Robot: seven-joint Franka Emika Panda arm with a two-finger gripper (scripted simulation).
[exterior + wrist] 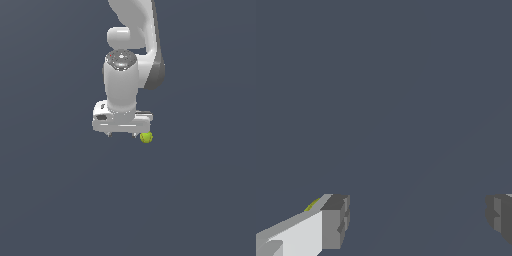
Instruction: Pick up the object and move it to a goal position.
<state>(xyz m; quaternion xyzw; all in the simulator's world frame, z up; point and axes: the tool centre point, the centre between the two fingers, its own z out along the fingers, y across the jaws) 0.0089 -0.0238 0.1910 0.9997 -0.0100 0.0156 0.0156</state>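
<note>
Exterior view, going left to right: plain dark grey-blue ground (pixel 45 200) all over, flat, featureless. Near centre, white Panda arm (pixel 131 30) coming down from the top edge, wrist pointing down, ending in white gripper (pixel 122 135) with a wide crossbar. Two short finger stubs poking below the bar, set well apart (jaws spread wide, nothing between them). Just past the finger on the exterior view's right, small yellow-green ball (pixel 146 137), partly tucked under the end of the crossbar, outside the jaws, not gripped. Touching that finger or just beside it: cannot tell. Thin reddish seam barely visible on ball.

Wrist view, left to right: one finger (pixel 331 222) white with grey pad, a sliver of yellow-green ball (pixel 312 204) peeking out behind its outer side (mostly hidden). Then a wide stretch of bare dark ground (pixel 406 100). Other grey finger pad (pixel 499 215) at far edge, cut off by frame. Gap between pads holds only ground.
</note>
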